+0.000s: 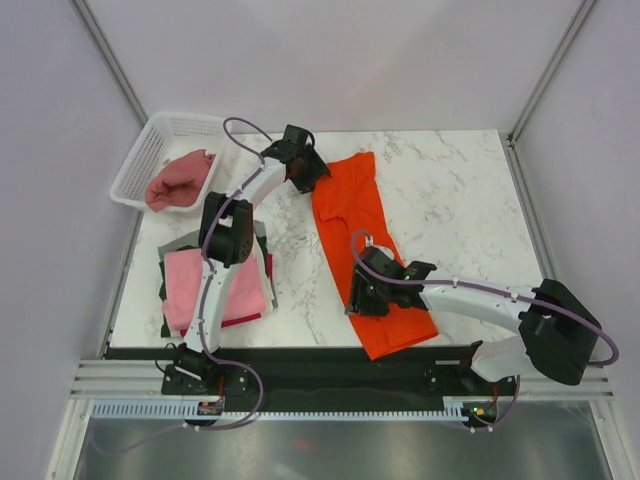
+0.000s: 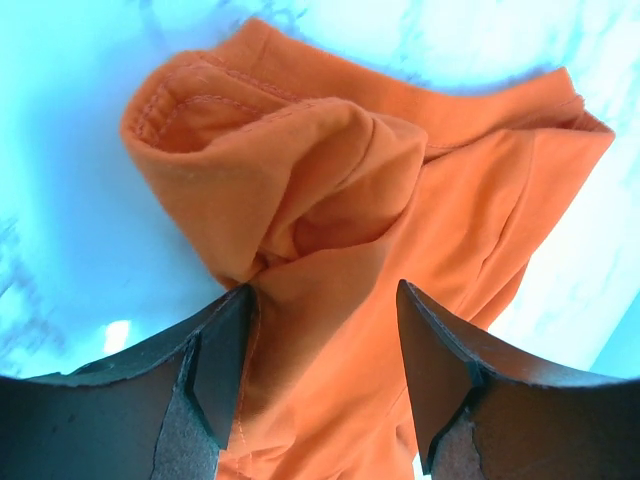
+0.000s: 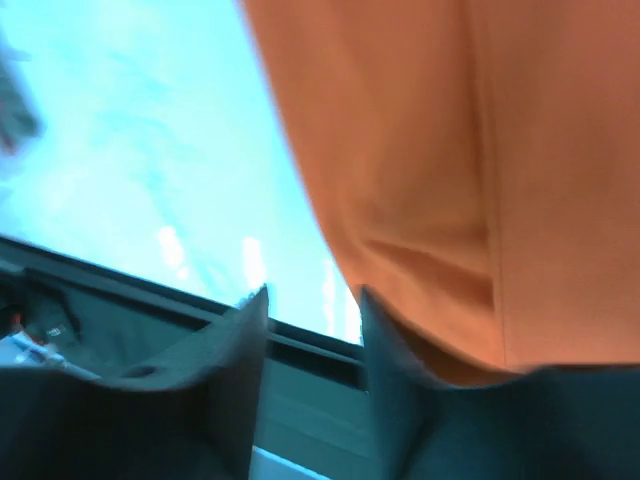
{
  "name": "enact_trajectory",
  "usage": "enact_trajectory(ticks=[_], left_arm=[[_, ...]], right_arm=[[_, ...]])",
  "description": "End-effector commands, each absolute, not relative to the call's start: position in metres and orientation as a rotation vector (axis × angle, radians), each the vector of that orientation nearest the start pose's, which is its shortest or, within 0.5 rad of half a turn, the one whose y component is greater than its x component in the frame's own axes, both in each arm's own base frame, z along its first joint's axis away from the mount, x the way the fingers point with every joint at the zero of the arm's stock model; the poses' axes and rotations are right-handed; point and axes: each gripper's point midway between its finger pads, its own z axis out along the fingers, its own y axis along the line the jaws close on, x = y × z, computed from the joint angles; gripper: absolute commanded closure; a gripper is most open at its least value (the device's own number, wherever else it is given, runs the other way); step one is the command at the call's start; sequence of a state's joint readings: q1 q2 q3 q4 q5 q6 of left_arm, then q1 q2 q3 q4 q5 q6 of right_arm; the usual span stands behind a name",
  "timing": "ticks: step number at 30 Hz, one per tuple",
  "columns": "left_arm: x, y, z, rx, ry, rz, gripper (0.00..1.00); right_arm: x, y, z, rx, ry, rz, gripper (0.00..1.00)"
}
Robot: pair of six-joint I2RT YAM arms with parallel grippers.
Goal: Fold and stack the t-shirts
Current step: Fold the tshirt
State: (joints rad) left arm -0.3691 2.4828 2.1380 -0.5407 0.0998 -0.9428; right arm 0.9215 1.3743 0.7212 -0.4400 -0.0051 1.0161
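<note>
Left gripper (image 2: 322, 300): jaws spread wide, released. A bunched fold of the orange t-shirt (image 2: 330, 170) lies between and beyond them, its crease touching the tip of one finger (image 2: 225, 350). From above, this gripper sits over the shirt's far end (the part under the wrist is hidden).

Right gripper (image 3: 313, 300): jaws part-way apart, gripping nothing. The view is blurred. The orange cloth runs just beside one finger, and the table's near edge shows through the gap. From above, it sits at the shirt's near left edge.

The orange t-shirt lies as a long strip mid-way across the marble table (image 1: 450, 200), running far to near.

At the left, a light pink t-shirt (image 1: 200, 285) tops a stack of grey, dark and red cloth. A dusty rose t-shirt (image 1: 180, 180) sits in the white mesh basket (image 1: 150, 140) at the far-left corner.
</note>
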Motion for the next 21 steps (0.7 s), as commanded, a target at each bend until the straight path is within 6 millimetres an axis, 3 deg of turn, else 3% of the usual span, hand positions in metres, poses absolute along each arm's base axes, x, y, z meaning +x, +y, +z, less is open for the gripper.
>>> enact_trajectory(ticks=[1, 2, 4, 5, 7, 8, 9, 10, 11, 12, 13, 14, 15, 16, 18, 19, 21], left_arm=[[0.575, -0.277, 0.048, -0.59, 2.467, -0.723, 0.32], [0.579, -0.277, 0.044, -0.585, 2.463, -0.734, 0.32], [0.585, -0.279, 0.051, -0.572, 2.434, -0.757, 0.33], [0.587, -0.276, 0.052, -0.581, 2.428, -0.755, 0.33], [0.591, -0.269, 0.056, -0.589, 2.405, -0.739, 0.33], [0.593, -0.265, 0.057, -0.596, 2.395, -0.73, 0.33], [0.595, -0.261, 0.059, -0.597, 2.387, -0.727, 0.33], [0.596, -0.257, 0.057, -0.605, 2.386, -0.721, 0.33], [0.598, -0.256, 0.058, -0.604, 2.378, -0.732, 0.33], [0.6, -0.253, 0.058, -0.602, 2.374, -0.737, 0.34], [0.601, -0.253, 0.057, -0.599, 2.376, -0.743, 0.34], [0.602, -0.25, 0.057, -0.601, 2.369, -0.742, 0.34], [0.603, -0.249, 0.055, -0.6, 2.37, -0.74, 0.34], [0.604, -0.248, 0.057, -0.599, 2.366, -0.738, 0.35], [0.605, -0.246, 0.055, -0.603, 2.363, -0.736, 0.35], [0.606, -0.243, 0.055, -0.611, 2.362, -0.732, 0.37], [0.608, -0.242, 0.053, -0.62, 2.356, -0.74, 0.41]], right_arm=[[0.202, 0.274, 0.105, 0.084, 2.605, 0.66, 0.46], [0.219, 0.276, 0.126, 0.039, 2.544, 0.679, 0.41], [0.254, 0.26, 0.146, 0.077, 2.475, 0.663, 0.34], [0.272, 0.258, 0.165, 0.085, 2.424, 0.673, 0.29], [0.308, 0.235, 0.167, 0.107, 2.391, 0.586, 0.28], [0.325, 0.232, 0.182, 0.105, 2.353, 0.579, 0.28], [0.34, 0.225, 0.183, 0.089, 2.337, 0.55, 0.28], [0.362, 0.209, 0.173, 0.132, 2.346, 0.499, 0.28], [0.381, 0.205, 0.185, 0.142, 2.309, 0.495, 0.28], [0.393, 0.2, 0.185, 0.15, 2.304, 0.489, 0.29], [0.415, 0.186, 0.172, 0.169, 2.311, 0.465, 0.3], [0.429, 0.187, 0.18, 0.162, 2.29, 0.504, 0.32], [0.441, 0.181, 0.177, 0.175, 2.286, 0.502, 0.33], [0.459, 0.167, 0.157, 0.213, 2.311, 0.477, 0.34], [0.483, 0.163, 0.157, 0.219, 2.297, 0.516, 0.34], [0.496, 0.152, 0.135, 0.248, 2.329, 0.5, 0.34], [0.515, 0.154, 0.134, 0.226, 2.32, 0.555, 0.34]])
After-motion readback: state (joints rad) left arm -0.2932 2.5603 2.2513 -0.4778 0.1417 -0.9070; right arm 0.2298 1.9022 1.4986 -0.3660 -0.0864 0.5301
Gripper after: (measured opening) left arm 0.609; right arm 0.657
